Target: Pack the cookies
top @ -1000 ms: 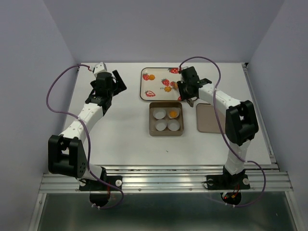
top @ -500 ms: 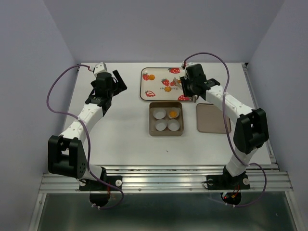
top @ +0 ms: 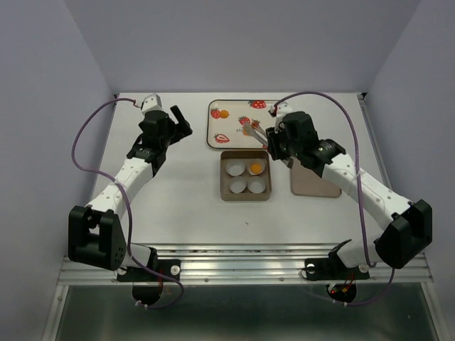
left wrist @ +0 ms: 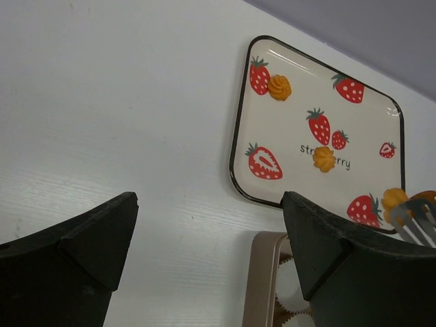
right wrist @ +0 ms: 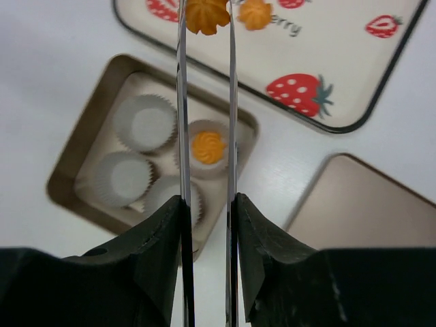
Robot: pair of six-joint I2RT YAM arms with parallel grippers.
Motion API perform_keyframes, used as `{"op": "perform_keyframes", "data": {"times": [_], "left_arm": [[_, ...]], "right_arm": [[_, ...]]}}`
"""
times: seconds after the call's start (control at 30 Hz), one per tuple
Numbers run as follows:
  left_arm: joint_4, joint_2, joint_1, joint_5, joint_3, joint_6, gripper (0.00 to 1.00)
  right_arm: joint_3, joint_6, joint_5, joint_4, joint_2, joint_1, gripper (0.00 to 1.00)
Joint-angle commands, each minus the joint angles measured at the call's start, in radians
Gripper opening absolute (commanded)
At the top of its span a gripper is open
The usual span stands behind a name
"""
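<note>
Item 1: the pinched cookie (right wrist: 208, 15) is clamped between the 2 thin metal blades of the right gripper (right wrist: 206, 30), which are drawn narrow against its sides. The right wrist view places it over the near part of the strawberry tray (right wrist: 409, 75). Whether it touches the tray cannot be told.

Item 2: the lettering cookie (right wrist: 256, 12) lies on the tray just beside the pinched one, on the printed word. The left wrist view shows it unobstructed (left wrist: 323, 159).

Item 3: the corner cookie (left wrist: 278, 86) lies at the tray's far left corner, touching a printed strawberry. The top view confirms it (top: 224, 114); the right wrist view does not reach it.

Item 4: the cupped cookie (right wrist: 208, 148) sits in 1 of 4 white paper cups (right wrist: 144, 122) set 2 by 2 in the tan box (right wrist: 68, 184). The top view fixes this as the far right cup (top: 254, 168). The other 3 cups show white insides.

The box stands just in front of the tray. A flat tan lid (top: 313, 181) lies beside it on the right, partly under the right arm.

The left gripper (left wrist: 208, 204) hangs over the white table (left wrist: 102, 102) left of the tray, fingers spread wide with only tabletop between them.
</note>
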Motion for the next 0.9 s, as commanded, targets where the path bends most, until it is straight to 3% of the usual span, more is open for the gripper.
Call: {"op": "perform_keyframes", "data": {"times": [0.0,0.3,0.87], "left_arm": [[0.031,-0.066,-0.037,0.0,-0.022,-0.008,0.99],[-0.002,-0.155,-0.083,-0.043,-0.085,-0.039,0.99],[-0.03,-0.192,-0.101,-0.088,-0.096,-0.036,0.99]], "right_arm": [[-0.054,0.029,-0.044,0.028,-0.083,0.092,0.31],[-0.124,0.056,-0.055,-0.046,-0.165,0.184,0.31],[-0.115,0.055,0.046,-0.101,-0.056,0.263,0.32]]}}
